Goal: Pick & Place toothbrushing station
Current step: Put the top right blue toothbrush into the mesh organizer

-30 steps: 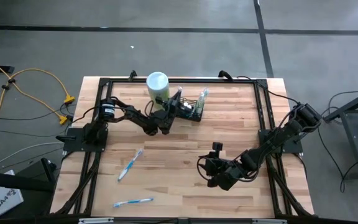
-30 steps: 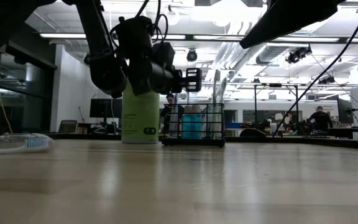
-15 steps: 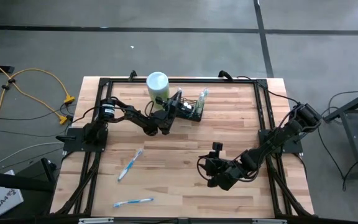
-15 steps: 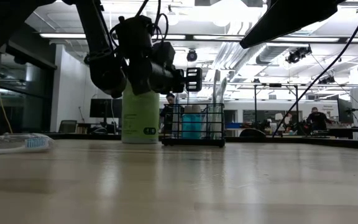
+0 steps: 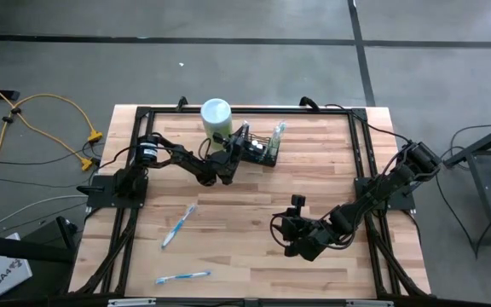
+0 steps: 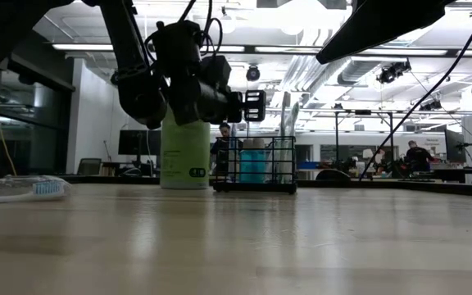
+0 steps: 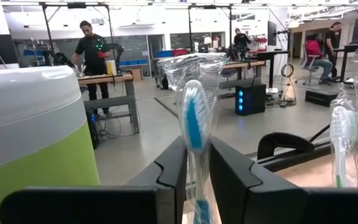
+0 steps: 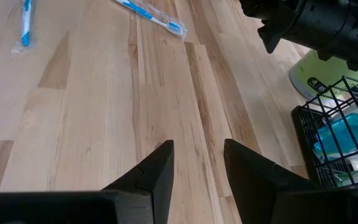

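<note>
Hardly anything has shifted across the frames; only the left gripper (image 7: 194,180) looks to have eased its fingers a little around a wrapped toothbrush (image 7: 194,124), which stands between them over the black wire basket (image 5: 262,150) at upper centre of the high view, beside the green canister (image 5: 216,118). Whether the fingers still pinch the brush or have let go, I cannot tell. The right gripper (image 8: 197,165) waits low on the right of the table (image 5: 254,222), fingers apart and empty. Two more brushes (image 5: 178,225) lie at lower left. Risk: if the wrapper clings to a finger, pulling back could drag the brush out or tip the basket.
</note>
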Action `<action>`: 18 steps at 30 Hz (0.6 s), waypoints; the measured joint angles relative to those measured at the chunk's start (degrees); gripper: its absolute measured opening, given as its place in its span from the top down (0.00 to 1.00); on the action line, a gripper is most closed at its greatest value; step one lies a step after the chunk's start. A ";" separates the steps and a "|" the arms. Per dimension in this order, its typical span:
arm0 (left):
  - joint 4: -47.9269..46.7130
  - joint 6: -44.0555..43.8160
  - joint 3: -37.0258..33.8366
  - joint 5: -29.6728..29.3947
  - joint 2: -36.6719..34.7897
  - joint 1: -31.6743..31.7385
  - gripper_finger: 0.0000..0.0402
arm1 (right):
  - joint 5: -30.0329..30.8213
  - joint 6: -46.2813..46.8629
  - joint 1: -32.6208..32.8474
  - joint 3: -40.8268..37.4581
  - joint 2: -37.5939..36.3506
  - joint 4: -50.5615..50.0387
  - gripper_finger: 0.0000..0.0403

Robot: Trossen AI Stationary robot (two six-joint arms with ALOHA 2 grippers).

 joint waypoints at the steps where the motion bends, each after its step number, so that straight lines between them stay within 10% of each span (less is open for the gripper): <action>1: 0.00 0.21 0.00 -0.01 0.00 0.00 0.84 | 0.00 0.01 -0.01 0.00 0.00 0.00 0.67; 18: 0.00 0.32 0.00 0.14 -0.02 -0.60 0.75 | -0.02 0.00 -0.02 0.00 0.00 0.02 0.67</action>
